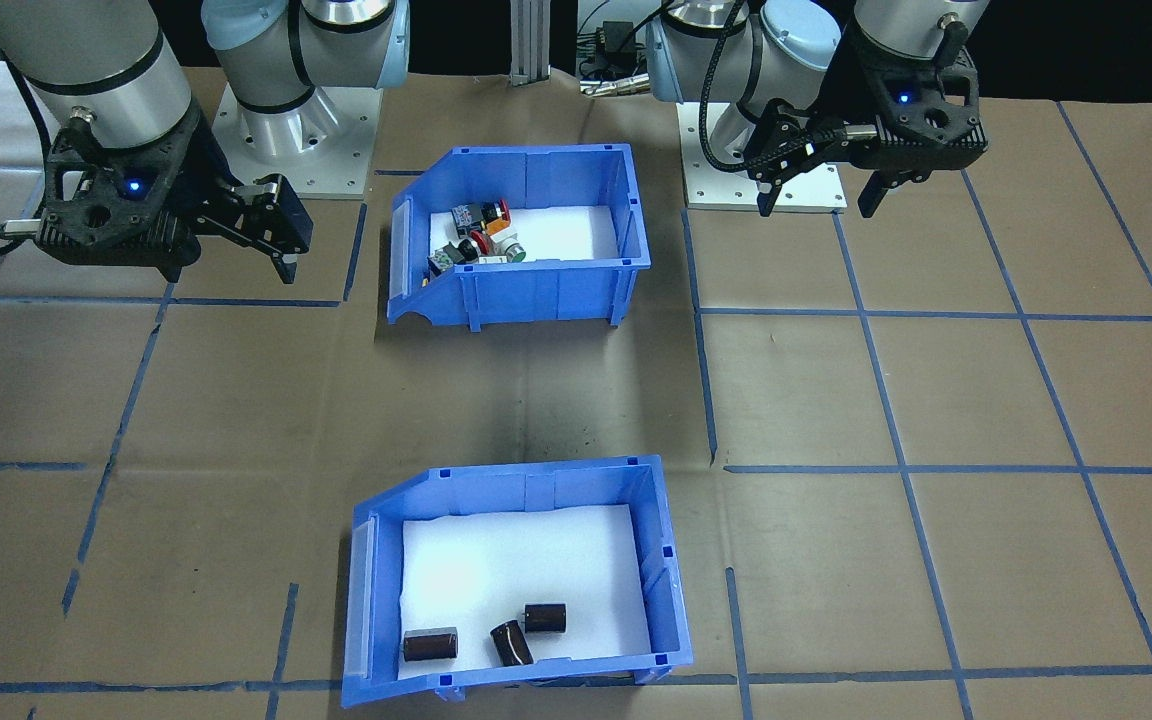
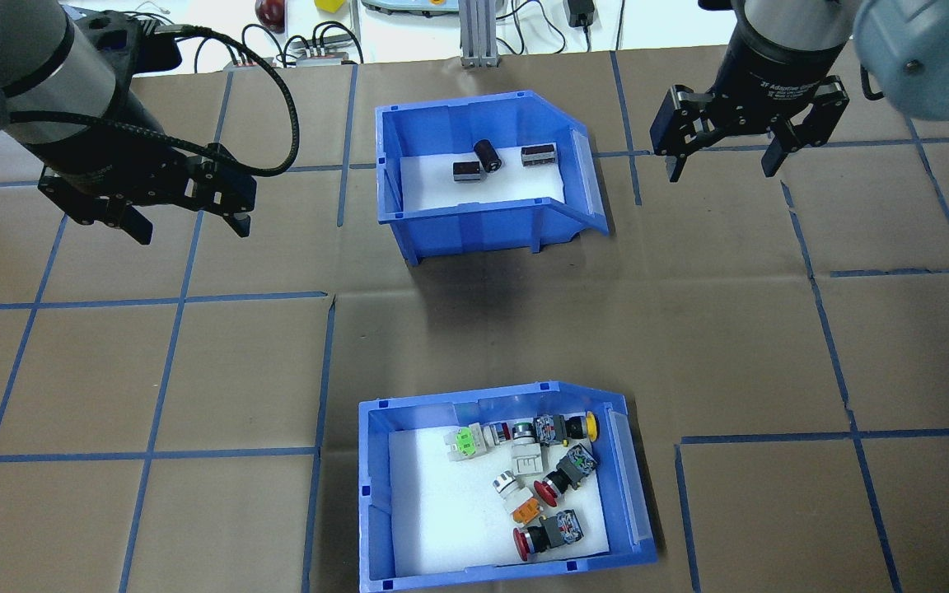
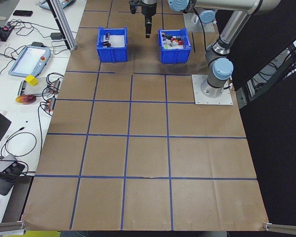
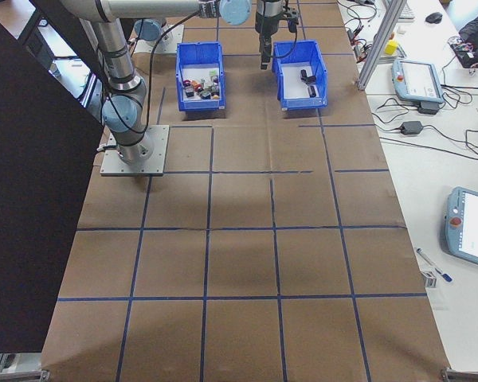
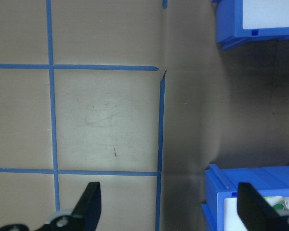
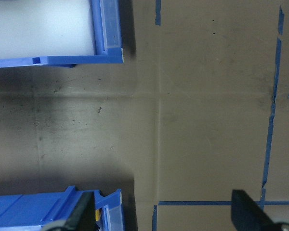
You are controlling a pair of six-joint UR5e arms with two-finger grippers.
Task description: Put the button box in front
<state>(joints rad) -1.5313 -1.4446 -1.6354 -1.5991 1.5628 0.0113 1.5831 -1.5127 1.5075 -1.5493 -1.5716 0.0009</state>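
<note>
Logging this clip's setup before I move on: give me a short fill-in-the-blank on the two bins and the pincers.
1. The far bin holds ___ dark cylinders.
2. The button box lies ___ to the robot than the far bin.
3. Both the left pincer and the right pincer are ___.
4. Both bins are lined with ___ foam.

Missing words: three; nearer; open; white

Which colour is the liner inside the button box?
White, clearest in the overhead view: button box, its liner.

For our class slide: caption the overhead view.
Both claws, left and right, hang open; button box nearest the robot.
</note>
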